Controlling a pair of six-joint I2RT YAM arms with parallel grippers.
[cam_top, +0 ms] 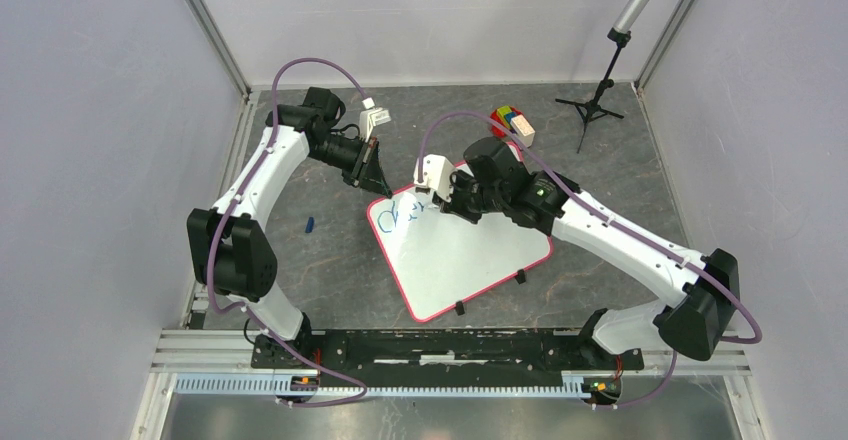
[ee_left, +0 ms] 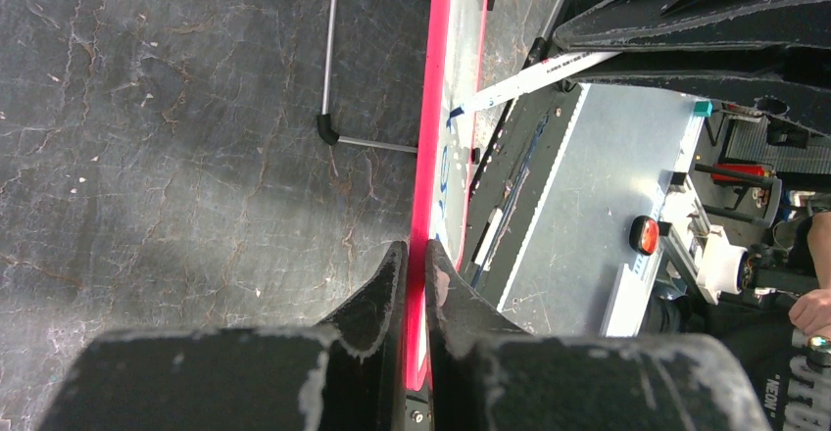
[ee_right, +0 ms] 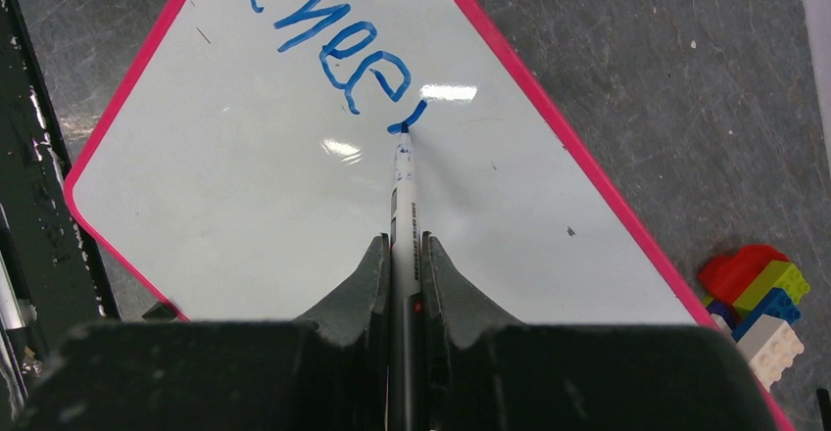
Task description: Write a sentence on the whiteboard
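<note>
The whiteboard lies slanted on the dark table, white with a pink-red rim. My left gripper is shut on its far left corner; in the left wrist view its fingers pinch the rim of the whiteboard, seen edge-on. My right gripper is shut on a marker, whose blue tip touches the whiteboard. The sentence reads "Chee" in blue, plus a short stroke at the tip. In the top view the right gripper hovers over the writing.
Coloured toy bricks lie beyond the board's far corner, also in the right wrist view. A small blue cap rests left of the board. A black tripod stand is at the back right. Black clips line the board's near edge.
</note>
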